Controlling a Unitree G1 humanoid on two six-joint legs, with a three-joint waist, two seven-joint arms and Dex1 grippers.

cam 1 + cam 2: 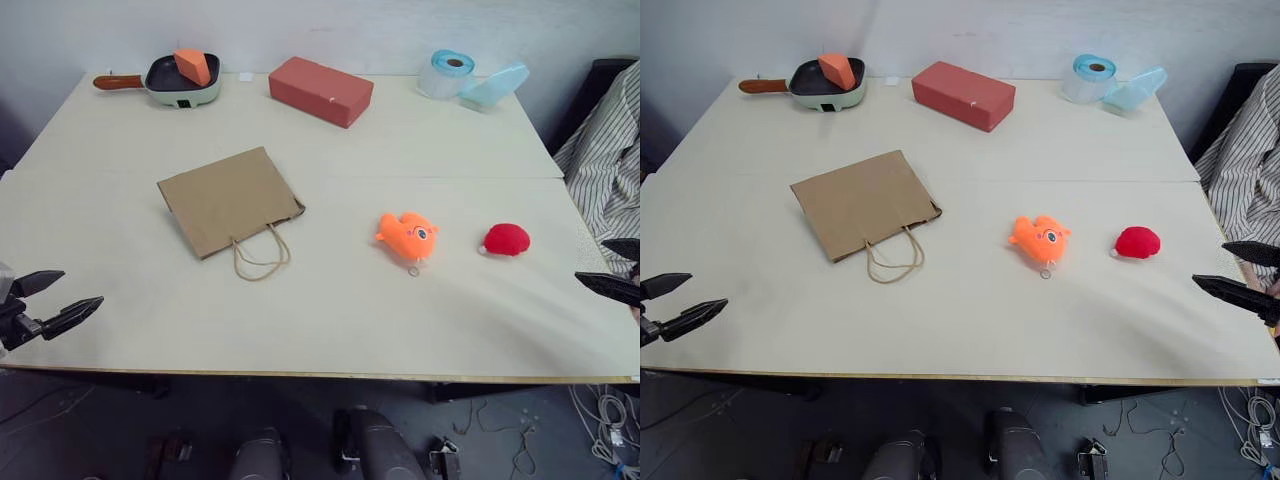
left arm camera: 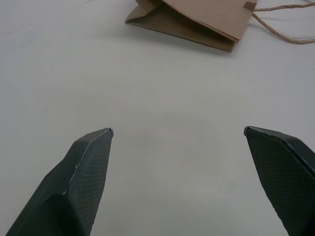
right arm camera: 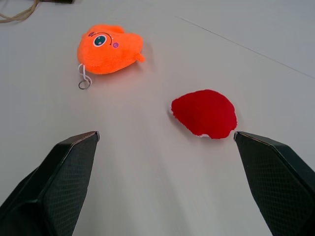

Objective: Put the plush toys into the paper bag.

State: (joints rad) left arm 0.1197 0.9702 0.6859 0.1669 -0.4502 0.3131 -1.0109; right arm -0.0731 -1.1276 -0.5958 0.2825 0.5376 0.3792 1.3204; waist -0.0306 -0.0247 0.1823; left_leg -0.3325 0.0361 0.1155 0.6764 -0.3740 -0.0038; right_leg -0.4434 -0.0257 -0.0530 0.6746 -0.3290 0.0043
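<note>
A brown paper bag (image 1: 229, 200) lies flat on the cream table (image 1: 330, 320), left of centre, its cord handles toward the front edge. To its right lie the two plush toys: an orange fish (image 1: 407, 236) and, farther right, a red rounded one with white trim (image 1: 506, 239). My left gripper (image 1: 62, 297) hovers open over the table's front left corner, well apart from the bag. Out at the right edge, my right gripper (image 1: 612, 268) is open and empty, with the red toy (image 3: 205, 113) just beyond its fingertips and the fish (image 3: 107, 48) farther off.
Along the back edge stand a small pan (image 1: 180, 80) holding an orange wedge block, a red brick-shaped box (image 1: 320, 90), a roll of blue tape (image 1: 447, 72) and a piece of pale blue plastic film. Striped cloth (image 1: 610, 160) hangs past the right edge.
</note>
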